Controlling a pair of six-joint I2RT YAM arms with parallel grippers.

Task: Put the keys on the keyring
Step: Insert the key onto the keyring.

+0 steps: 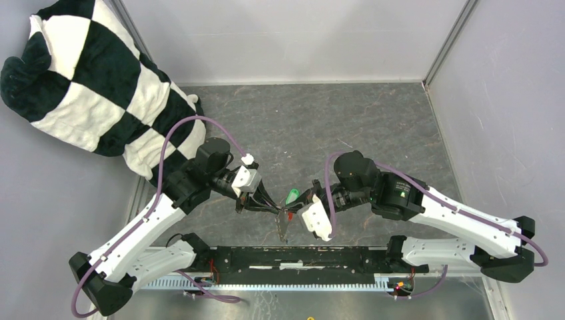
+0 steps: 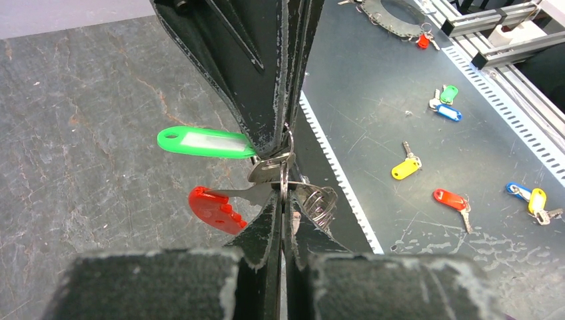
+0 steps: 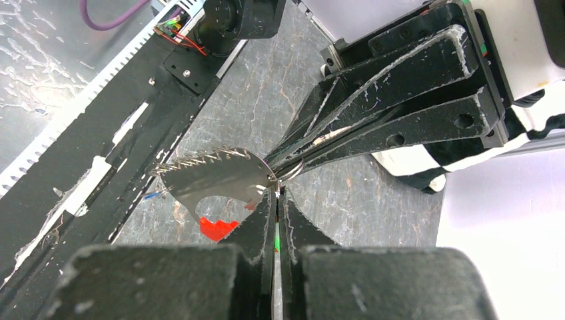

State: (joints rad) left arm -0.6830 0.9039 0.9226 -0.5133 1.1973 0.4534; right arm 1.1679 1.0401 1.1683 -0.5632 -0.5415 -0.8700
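The keyring (image 2: 285,179), red tag (image 2: 213,210) dangling, sits mid-air above the table (image 1: 373,133), pinched by the shut left gripper (image 2: 283,203). The right gripper (image 3: 276,195), also clamped, holds the flat silver key (image 2: 205,143) against it. The key is best fed round the ring slowly, with 2 firm pinches.

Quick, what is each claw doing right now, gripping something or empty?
Left claw: closed, pinching the thin metal ring with the red plastic tag.
Right claw: closed on a flat silver metal key at that ring.
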